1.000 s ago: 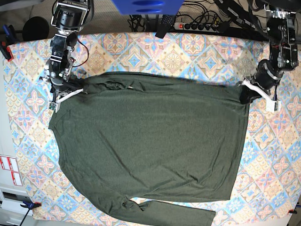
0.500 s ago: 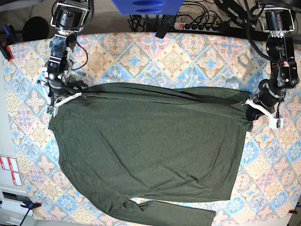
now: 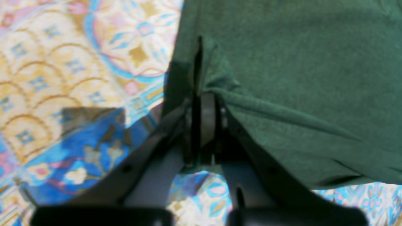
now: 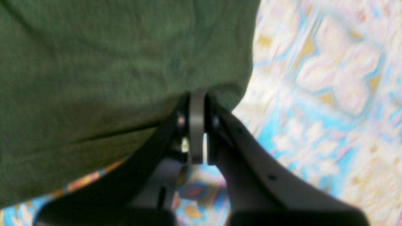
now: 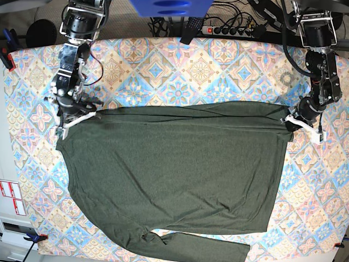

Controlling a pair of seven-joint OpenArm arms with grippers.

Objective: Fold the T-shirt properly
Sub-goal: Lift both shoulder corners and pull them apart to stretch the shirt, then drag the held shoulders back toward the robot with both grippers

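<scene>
The dark olive T-shirt (image 5: 174,164) lies spread across the patterned table, and one long sleeve (image 5: 196,245) trails along the front edge. Its far edge is doubled over into a narrow band between the two grippers. My right gripper (image 5: 82,115) is shut on the band's end at the view's left. In its wrist view the fingertips (image 4: 196,97) pinch the T-shirt (image 4: 110,62) at a corner. My left gripper (image 5: 288,121) is shut on the other end at the view's right. Up close, its fingertips (image 3: 204,100) clamp a bunched fold of the T-shirt (image 3: 298,62).
A floral tablecloth (image 5: 180,65) covers the table. A power strip (image 5: 229,30) and cables run along the back edge, beside a blue object (image 5: 169,6). Clamps (image 5: 6,57) hold the cloth at the left. Red-and-white labels (image 5: 11,196) sit off the table's left side.
Both grippers have carried the shirt's far edge toward the front of the table, still shut on it. The folded band now lies lower in the base view and looks straighter.
</scene>
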